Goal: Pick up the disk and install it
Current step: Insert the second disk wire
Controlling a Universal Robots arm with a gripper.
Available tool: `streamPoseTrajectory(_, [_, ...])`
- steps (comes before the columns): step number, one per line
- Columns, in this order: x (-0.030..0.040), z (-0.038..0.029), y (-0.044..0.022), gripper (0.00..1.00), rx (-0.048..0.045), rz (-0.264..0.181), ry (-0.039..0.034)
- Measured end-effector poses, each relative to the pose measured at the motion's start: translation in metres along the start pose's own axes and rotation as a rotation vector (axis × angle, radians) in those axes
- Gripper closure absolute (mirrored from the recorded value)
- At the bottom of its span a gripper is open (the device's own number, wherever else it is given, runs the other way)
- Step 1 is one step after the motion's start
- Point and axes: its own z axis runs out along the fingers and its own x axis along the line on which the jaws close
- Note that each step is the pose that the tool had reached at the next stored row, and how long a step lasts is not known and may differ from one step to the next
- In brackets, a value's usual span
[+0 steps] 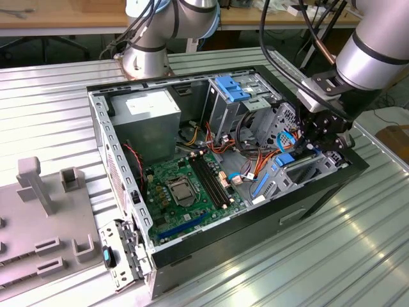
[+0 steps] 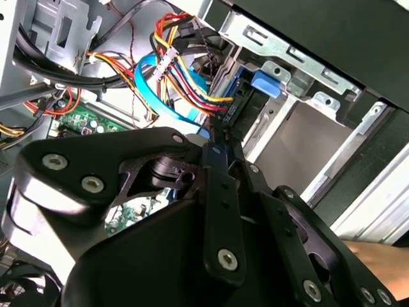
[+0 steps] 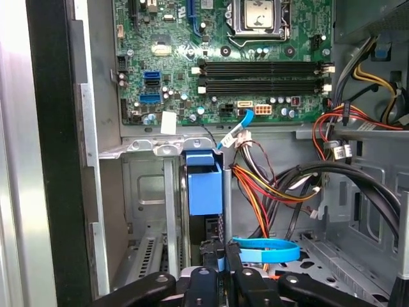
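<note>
On the exterior view's left you see a grey plastic jig (image 1: 45, 224) lying on the ribbed metal table (image 1: 307, 268). Next comes the open computer case (image 1: 192, 256) with its green circuit board (image 1: 192, 185) and the grey power supply (image 1: 150, 115) behind it.

On the right, the gripper (image 1: 323, 137) is down at the drive bay (image 1: 313, 163). The disk (image 3: 204, 185) stands on edge in that bay, and in the first wrist view its blue carrier faces you. The fingers (image 3: 220, 268) look pressed together on the drive's rear edge, though you can't see the contact itself.

Expect the disk to feel fairly heavy and stiff, and smooth on its metal faces. It won't like knocks or twisting, so I judge the blue frame or the narrow edges the safest hold.

The bundle of coloured wires (image 2: 185, 70) and the flat blue cable (image 3: 265, 249) crowd the bay. You can't tell how deep the disk is seated, because most of its body is hidden by the bay walls.
</note>
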Motion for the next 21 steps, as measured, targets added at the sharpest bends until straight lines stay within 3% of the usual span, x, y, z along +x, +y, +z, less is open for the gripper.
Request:
streamPoseTrajectory(6, [0.0000, 0.0002, 0.0000, 0.82, 0.0001, 0.000, -0.0006])
streamPoseTrajectory(7, [-0.0002, -0.0028, -0.0003, 0.76, 0.0006, 0.000, -0.0003])
streamPoseTrajectory(14, [-0.0012, -0.0169, -0.0017, 0.76, 0.0015, 0.000, 0.0002])
streamPoseTrajectory(21, [-0.0013, -0.0177, -0.0018, 0.76, 0.0015, 0.000, -0.0001])
